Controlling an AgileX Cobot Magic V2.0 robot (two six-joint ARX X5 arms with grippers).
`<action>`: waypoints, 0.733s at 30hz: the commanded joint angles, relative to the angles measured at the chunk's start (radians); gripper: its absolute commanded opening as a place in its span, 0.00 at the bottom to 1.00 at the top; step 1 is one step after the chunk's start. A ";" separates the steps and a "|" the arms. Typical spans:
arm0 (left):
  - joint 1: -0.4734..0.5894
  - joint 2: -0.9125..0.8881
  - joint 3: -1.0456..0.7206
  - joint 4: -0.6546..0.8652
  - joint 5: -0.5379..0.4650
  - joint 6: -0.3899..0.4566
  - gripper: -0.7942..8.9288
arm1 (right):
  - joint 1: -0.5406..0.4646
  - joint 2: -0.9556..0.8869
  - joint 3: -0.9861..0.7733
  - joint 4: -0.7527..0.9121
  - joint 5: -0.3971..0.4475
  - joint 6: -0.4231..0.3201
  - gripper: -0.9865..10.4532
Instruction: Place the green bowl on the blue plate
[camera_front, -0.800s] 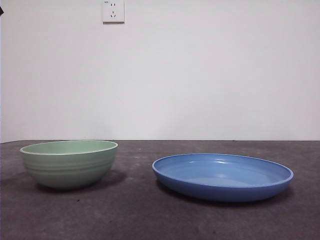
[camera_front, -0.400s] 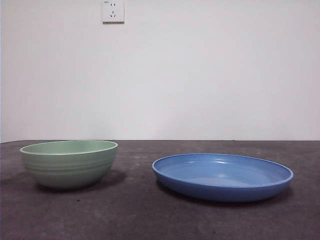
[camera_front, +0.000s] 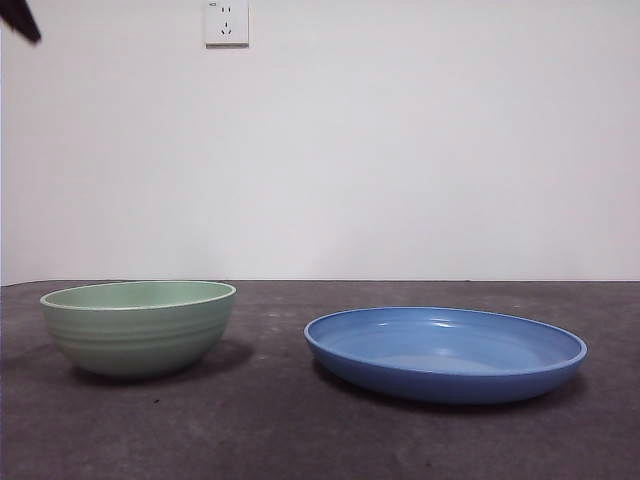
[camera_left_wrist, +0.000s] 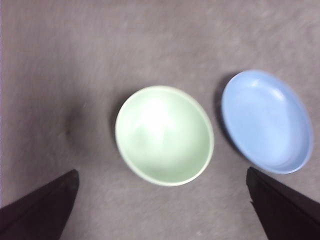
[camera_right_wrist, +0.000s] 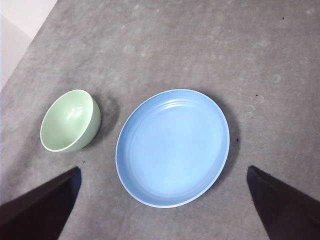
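Note:
The green bowl (camera_front: 138, 326) stands empty on the dark table at the left. The blue plate (camera_front: 445, 352) lies to its right, a short gap between them, nothing on it. My left gripper (camera_left_wrist: 161, 172) hangs high above the green bowl (camera_left_wrist: 164, 135), jaws spread wide and empty; its view is blurred. A black tip (camera_front: 20, 20) at the top left corner of the front view is all that shows of an arm there. My right gripper (camera_right_wrist: 163, 168) is high over the blue plate (camera_right_wrist: 172, 147), open and empty, with the green bowl (camera_right_wrist: 70, 121) off to one side.
The table is a dark grey mat (camera_front: 300, 440) reaching back to a white wall with a socket (camera_front: 226, 21). The right wrist view shows the mat's edge (camera_right_wrist: 25, 55) beyond the bowl.
A black arm tip has come into the top left corner of the front view. The bowl and the plate have not moved.

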 joint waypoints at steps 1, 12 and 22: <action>-0.003 0.058 0.024 0.006 -0.023 0.020 0.66 | 0.003 0.004 0.016 0.009 -0.002 0.000 0.66; -0.003 0.331 0.024 0.093 -0.032 0.019 0.66 | 0.003 0.004 0.016 -0.006 -0.002 -0.001 0.66; -0.018 0.599 0.024 0.171 -0.031 0.015 0.66 | 0.003 0.004 0.016 -0.006 -0.002 -0.001 0.66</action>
